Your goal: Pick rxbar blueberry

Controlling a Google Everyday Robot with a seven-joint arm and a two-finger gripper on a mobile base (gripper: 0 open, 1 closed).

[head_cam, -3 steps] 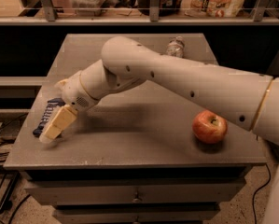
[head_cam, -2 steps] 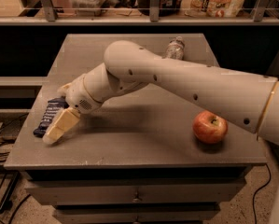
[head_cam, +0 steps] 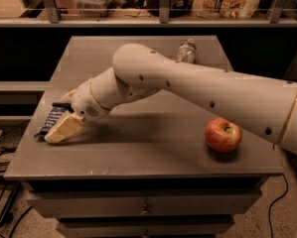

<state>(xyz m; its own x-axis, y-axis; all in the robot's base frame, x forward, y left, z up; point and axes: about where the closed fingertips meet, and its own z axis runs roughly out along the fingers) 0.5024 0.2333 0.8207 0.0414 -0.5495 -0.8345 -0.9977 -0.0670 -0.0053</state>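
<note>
Barely shifted, your gripper [head_cam: 61, 116] stays low at mid-left of frame, over the bar [head_cam: 47, 119] by the table's [head_cam: 153, 157] left edge; you cannot tell whether it grips. Expect a light, flat, slippery wrapper: pinch across its width, mid-length.

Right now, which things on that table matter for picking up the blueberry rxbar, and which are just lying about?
For the job:
rxbar blueberry, near the left edge of the table
gripper, down over the bar

Lying about:
apple, on the right side
bottle, at the back, partly behind the arm
</note>
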